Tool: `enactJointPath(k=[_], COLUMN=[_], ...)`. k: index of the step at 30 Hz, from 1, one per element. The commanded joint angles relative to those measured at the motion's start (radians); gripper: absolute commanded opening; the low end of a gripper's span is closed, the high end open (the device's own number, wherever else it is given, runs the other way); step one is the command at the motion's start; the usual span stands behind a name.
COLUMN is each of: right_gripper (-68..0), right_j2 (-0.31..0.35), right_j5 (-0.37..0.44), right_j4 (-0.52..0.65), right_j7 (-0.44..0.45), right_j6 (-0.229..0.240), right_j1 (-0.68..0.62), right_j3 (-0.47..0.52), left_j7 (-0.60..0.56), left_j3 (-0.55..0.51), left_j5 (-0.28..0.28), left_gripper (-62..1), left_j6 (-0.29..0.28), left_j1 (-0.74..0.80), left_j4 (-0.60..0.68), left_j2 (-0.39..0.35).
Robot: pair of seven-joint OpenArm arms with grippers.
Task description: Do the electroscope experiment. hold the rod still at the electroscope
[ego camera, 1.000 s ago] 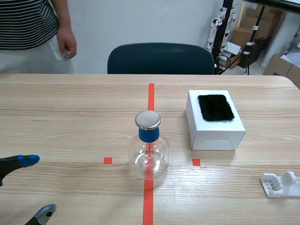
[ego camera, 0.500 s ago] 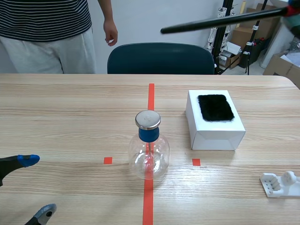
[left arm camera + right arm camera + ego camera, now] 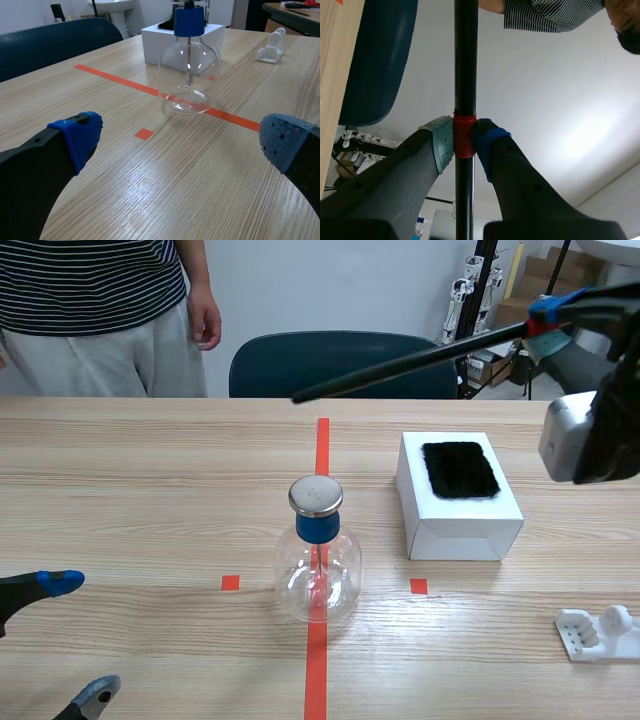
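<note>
The electroscope, a clear glass flask with a blue collar and a flat metal cap, stands on the orange centre line. A long black rod slants through the air above the table. Its free tip hangs higher than the cap and slightly left of it, apart from it. My right gripper is shut on the rod's red band, one pad on each side. My left gripper rests low at the near left, open and holding nothing. The flask stands ahead of this gripper.
A white box topped with a black fur patch sits right of the flask. A small white stand lies at the near right. A dark chair and a person in a striped shirt are beyond the far edge.
The right arm has come down into view from the upper right, bringing the rod lower and its tip further left, toward the flask. The person shifted along the far side. The left gripper is unchanged.
</note>
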Motion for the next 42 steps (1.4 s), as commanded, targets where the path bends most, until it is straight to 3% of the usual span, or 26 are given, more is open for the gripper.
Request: enactJointPath(k=[1, 18, 32, 38, 42], right_gripper=[-62.2, -62.2, -62.2, -62.2, -62.2], right_j2=[0.016, 0.041, 0.038, 0.038, 0.038], right_j5=[-0.006, -0.187, -0.25, -0.26, -0.26], right_j4=[0.009, 0.003, 0.002, 0.0, 0.0], right_j7=[-0.019, -0.116, -0.148, -0.148, -0.148], right_j6=[-0.014, -0.014, -0.013, 0.024, 0.024], right_j1=[0.031, 0.08, 0.08, 0.08, 0.08], right_j3=[0.0, -0.142, -0.159, -0.159, -0.159], left_j7=[-0.046, -0.046, -0.046, -0.046, -0.046], left_j3=[-0.006, -0.006, -0.006, -0.006, -0.006], left_j5=[-0.014, -0.014, -0.014, -0.014, -0.014], left_gripper=[1.4, 1.4, 1.4, 1.4, 1.4], left_j6=[0.002, 0.002, 0.002, 0.002, 0.002], left_j1=[0.0, 0.0, 0.0, 0.0, 0.0], left_j4=[0.019, 0.019, 0.019, 0.019, 0.019], left_j2=[-0.009, -0.009, -0.009, -0.009, -0.009])
